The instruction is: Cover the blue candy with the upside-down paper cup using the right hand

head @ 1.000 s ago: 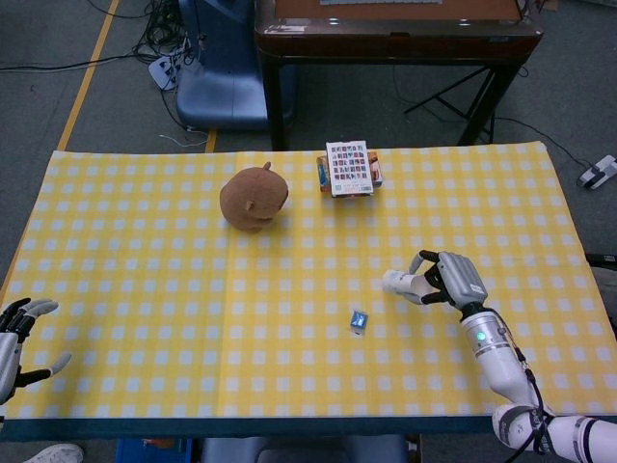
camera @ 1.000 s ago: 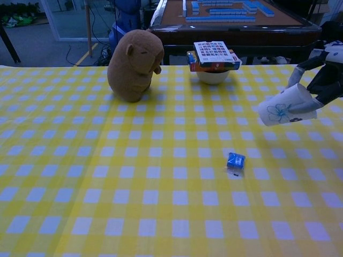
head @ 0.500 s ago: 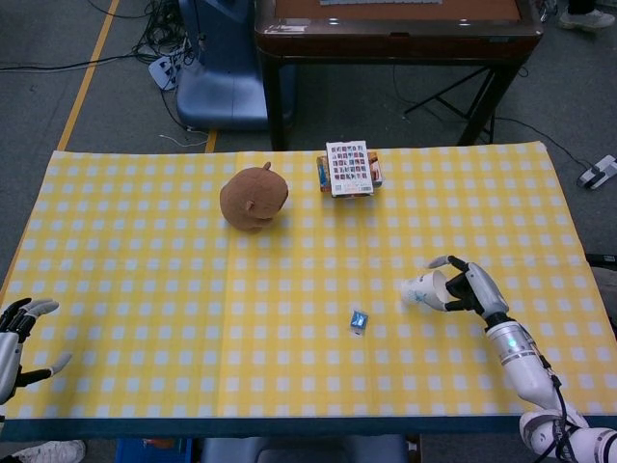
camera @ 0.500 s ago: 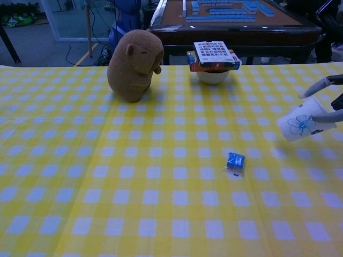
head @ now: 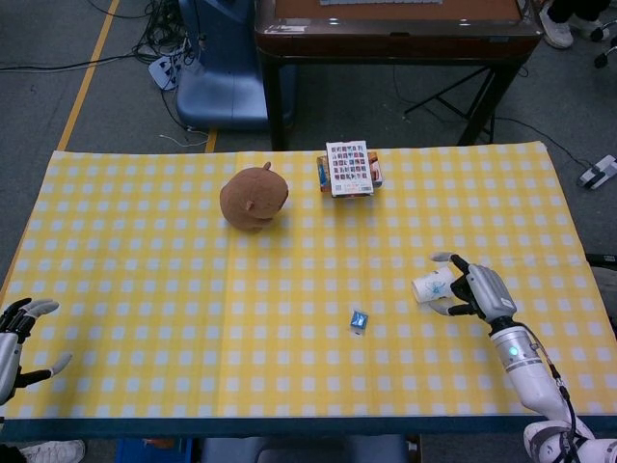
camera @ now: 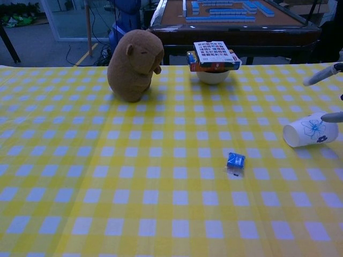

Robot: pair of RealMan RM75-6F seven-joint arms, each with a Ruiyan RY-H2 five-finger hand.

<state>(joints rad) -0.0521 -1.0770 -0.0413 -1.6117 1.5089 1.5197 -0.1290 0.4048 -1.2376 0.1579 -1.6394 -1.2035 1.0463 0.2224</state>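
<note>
Cup on the table, candy not yet covered
The right hand [head: 474,289] is beside the paper cup [camera: 310,131] (lying sideways), well apart from the blue candy [camera: 235,160].

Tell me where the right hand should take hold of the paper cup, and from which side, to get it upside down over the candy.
Grip the paper cup around its side wall near the closed base. It lies on its side with the open rim toward the blue candy, so the base end faces the right hand. Coming from that side probably leaves the mouth free to turn down over the candy.
</note>
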